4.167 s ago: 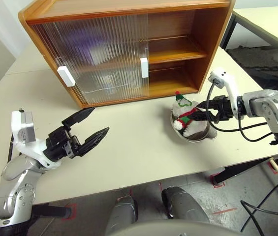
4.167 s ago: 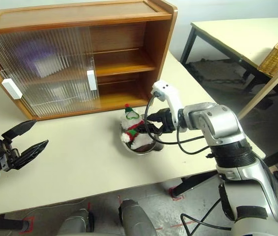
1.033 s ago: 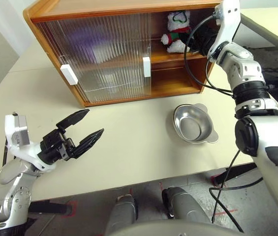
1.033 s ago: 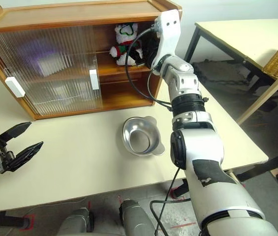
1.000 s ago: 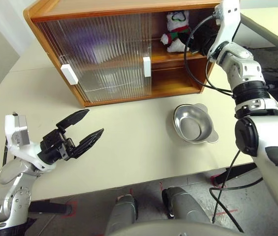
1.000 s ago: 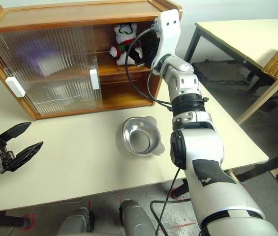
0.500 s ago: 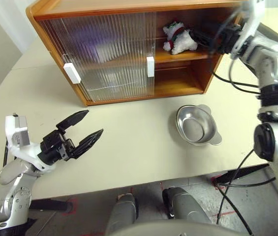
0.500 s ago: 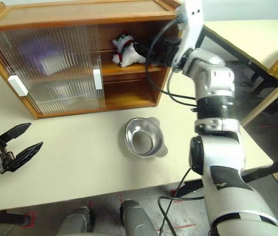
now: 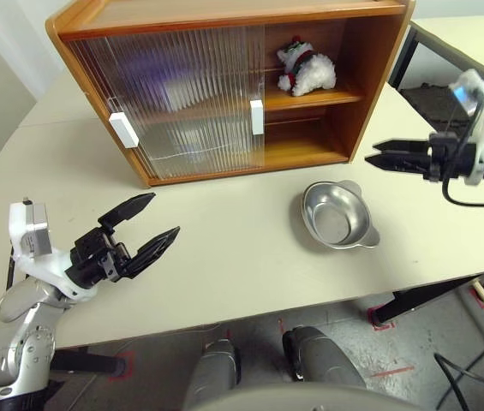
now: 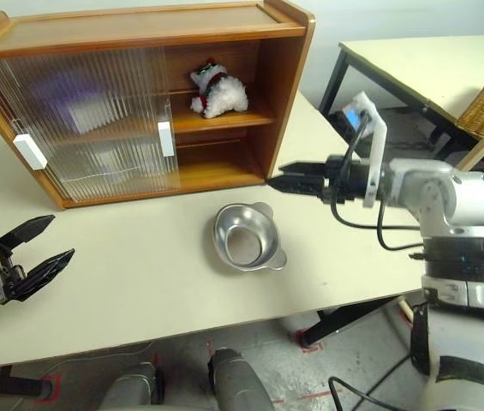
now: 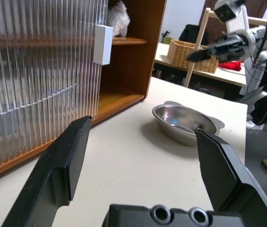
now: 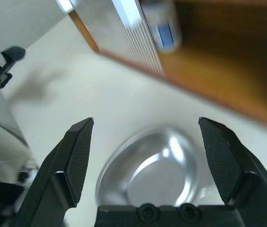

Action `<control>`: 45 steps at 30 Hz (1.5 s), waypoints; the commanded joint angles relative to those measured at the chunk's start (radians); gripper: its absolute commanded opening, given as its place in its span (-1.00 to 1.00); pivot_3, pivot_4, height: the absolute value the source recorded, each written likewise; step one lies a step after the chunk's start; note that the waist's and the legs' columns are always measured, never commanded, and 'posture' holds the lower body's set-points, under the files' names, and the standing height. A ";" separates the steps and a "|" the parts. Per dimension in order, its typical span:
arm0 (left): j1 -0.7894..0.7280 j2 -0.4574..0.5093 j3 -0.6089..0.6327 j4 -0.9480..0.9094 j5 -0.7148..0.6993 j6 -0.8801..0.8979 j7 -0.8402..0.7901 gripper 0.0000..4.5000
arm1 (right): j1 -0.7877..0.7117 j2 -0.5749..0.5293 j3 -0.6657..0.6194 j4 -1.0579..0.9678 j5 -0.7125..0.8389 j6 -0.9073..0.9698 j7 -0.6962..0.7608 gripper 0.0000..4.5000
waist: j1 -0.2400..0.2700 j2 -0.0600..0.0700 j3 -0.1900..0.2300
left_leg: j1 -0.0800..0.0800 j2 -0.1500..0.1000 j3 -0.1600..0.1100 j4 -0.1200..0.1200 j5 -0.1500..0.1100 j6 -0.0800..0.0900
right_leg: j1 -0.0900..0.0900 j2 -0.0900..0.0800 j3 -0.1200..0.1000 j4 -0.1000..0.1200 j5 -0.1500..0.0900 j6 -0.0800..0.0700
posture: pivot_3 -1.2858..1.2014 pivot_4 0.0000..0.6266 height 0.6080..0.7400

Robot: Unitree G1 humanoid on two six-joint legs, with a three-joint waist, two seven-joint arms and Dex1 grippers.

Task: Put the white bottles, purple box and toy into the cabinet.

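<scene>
left gripper (image 9: 143, 229) hangs low over the table (image 9: 224, 248), jaws wide, holding nothing. right gripper (image 10: 286, 182) also spread and empty, above and just beyond the metal dish (image 10: 246, 238). toy (image 9: 307, 68) lies tipped on its side on the middle shelf of the cabinet (image 9: 357, 77), long axis roughly along the shelf, hat end toward the sliding doors (image 9: 182, 94). risk: it sits close to the shelf's front edge, so a nudge while closing a door could roll it out. purple blur behind the ribbed doors; a white bottle can be made out at the door's edge.

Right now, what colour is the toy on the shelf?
White toy, with red and green trim; right eye view.
</scene>
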 commanded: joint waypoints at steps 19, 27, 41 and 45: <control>-0.003 0.006 -0.002 0.006 0.006 0.014 -0.005 1.00 | 0.348 -0.096 -0.081 0.082 0.139 0.177 0.091 0.98 | 0.005 -0.005 0.006 | -0.005 -0.003 -0.001 -0.002 -0.005 0.000 | -0.003 0.000 0.002 -0.001 -0.009 0.004 | -0.11 -0.67 1.00; -0.013 0.018 -0.001 0.007 0.009 0.024 -0.005 1.00 | 0.402 -0.060 -0.068 -0.006 0.179 0.240 0.039 0.98 | 0.003 -0.006 0.007 | -0.004 -0.003 -0.001 -0.002 -0.005 -0.001 | -0.002 0.000 0.002 -0.001 -0.009 0.004 | -0.11 -0.67 1.00; -0.016 0.015 0.003 0.000 0.007 0.024 0.009 1.00 | 0.405 0.007 -0.062 -0.060 0.214 0.275 -0.032 0.98 | 0.003 -0.007 0.008 | -0.005 -0.003 -0.001 -0.002 -0.006 0.000 | -0.003 0.000 0.002 -0.001 -0.009 0.004 | -0.10 -0.68 1.00; -0.015 0.017 0.006 0.000 0.007 0.023 0.011 1.00 | 0.407 0.028 -0.058 -0.070 0.220 0.283 -0.050 0.98 | 0.003 -0.007 0.008 | -0.005 -0.003 -0.001 -0.002 -0.006 0.000 | -0.003 0.000 0.002 -0.001 -0.009 0.004 | -0.11 -0.69 1.00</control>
